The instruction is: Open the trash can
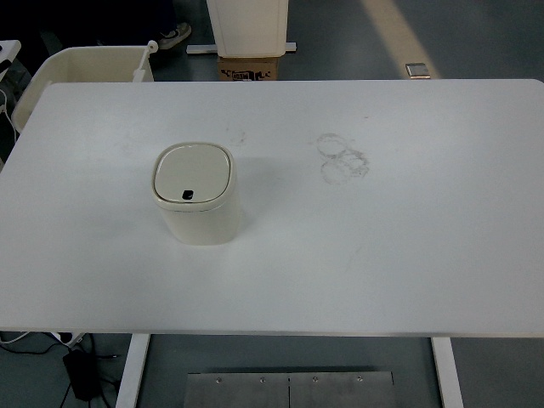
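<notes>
A small cream trash can (197, 194) stands upright on the white table (382, 255), left of centre. Its lid (193, 172) is closed and lies flat on top, with a small dark latch (187, 195) at the near edge. Neither of my hands nor arms shows in the top view.
Faint ring marks (343, 158) stain the table right of centre. A cream bin (81, 70) stands on the floor beyond the table's far left corner. A white pedestal (247, 25) and a cardboard box (249, 68) stand behind the far edge. A person's shoe (175, 35) shows on the floor.
</notes>
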Robot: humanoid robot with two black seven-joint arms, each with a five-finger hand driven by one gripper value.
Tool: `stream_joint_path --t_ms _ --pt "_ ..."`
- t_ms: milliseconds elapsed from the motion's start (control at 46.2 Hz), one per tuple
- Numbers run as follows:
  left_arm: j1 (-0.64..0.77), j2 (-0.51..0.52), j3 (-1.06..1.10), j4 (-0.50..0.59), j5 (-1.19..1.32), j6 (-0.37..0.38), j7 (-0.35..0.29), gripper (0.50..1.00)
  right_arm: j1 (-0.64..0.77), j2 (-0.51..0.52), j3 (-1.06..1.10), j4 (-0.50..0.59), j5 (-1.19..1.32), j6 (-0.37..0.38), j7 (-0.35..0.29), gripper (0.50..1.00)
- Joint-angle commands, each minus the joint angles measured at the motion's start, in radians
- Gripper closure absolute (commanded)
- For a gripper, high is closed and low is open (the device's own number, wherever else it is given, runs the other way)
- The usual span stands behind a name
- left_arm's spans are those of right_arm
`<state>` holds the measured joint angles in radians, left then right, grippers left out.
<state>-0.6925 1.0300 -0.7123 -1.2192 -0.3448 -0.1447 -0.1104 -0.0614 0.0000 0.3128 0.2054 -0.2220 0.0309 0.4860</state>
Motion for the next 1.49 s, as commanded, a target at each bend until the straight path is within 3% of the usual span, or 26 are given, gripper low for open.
stream_joint_path --t_ms 0,195,562,908,1189,1319,1470 --pt "-0.019 0.028 0.002 -0.049 0.001 0.016 0.055 0.500 0.000 0.000 0.000 0.000 0.000 0.000 0.000 0.509" --pt "-0.108 0.062 0.050 -0.115 0.122 0.010 0.161 0.500 0.002 0.000 0.000 0.000 0.000 0.000 0.000 0.509" --pt "-0.349 0.036 0.344 -0.252 0.432 -0.003 0.166 0.500 0.002 0.000 0.000 -0.001 0.000 0.000 0.000 0.509" --pt "-0.555 0.007 0.698 -0.301 0.661 -0.111 0.167 0.500 0.002 0.000 0.000 -0.001 0.001 0.000 -0.001 0.509" --pt "-0.645 -0.019 0.729 -0.306 0.736 -0.185 0.170 0.500 0.002 0.000 0.000 -0.001 0.001 0.000 -0.001 0.509" --pt "-0.680 -0.034 0.734 -0.336 0.750 -0.199 0.213 0.500 0.002 0.000 0.000 -0.001 0.001 0.000 0.000 0.509" --pt "-0.717 -0.037 0.752 -0.356 0.800 -0.237 0.218 0.500 0.002 0.000 0.000 -0.001 0.001 0.000 -0.001 0.509"
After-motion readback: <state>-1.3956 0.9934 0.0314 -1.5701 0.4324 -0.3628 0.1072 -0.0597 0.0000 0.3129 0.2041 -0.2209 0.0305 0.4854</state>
